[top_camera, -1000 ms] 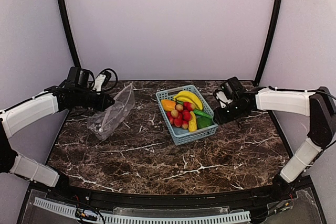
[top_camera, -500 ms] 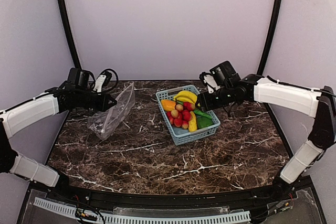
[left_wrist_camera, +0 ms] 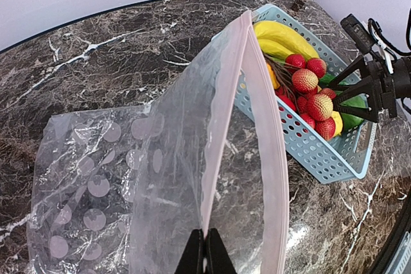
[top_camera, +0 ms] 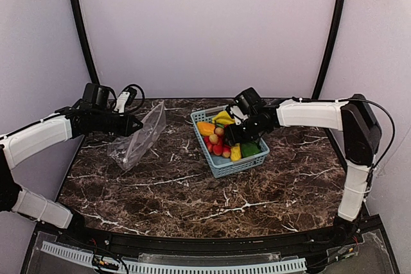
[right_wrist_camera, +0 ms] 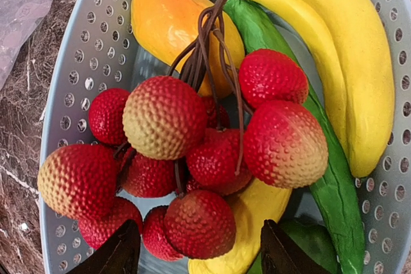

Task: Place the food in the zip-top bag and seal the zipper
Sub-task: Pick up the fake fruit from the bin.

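Note:
The food lies in a light-blue lattice basket [top_camera: 221, 163]: yellow bananas [right_wrist_camera: 334, 36], an orange piece [right_wrist_camera: 170, 20], a bunch of red round fruits [right_wrist_camera: 192, 158] on brown stems, green vegetables [right_wrist_camera: 334, 190]. My right gripper [right_wrist_camera: 199, 255] is open right above the red bunch, one finger either side; it also shows in the top view [top_camera: 232, 136]. My left gripper [left_wrist_camera: 206, 258] is shut on the pinkish zipper [left_wrist_camera: 225, 120] of the clear dotted zip-top bag [top_camera: 136, 138], holding its mouth open toward the basket.
The basket [left_wrist_camera: 321, 152] stands at the middle of the dark marble table [top_camera: 205, 197]. Loose cables lie at the front edge. Black frame posts [top_camera: 80, 24] rise at both back corners.
My right gripper has swung left from beside the basket's right end to over the fruits in it. The left gripper and the bag have stayed where they were.

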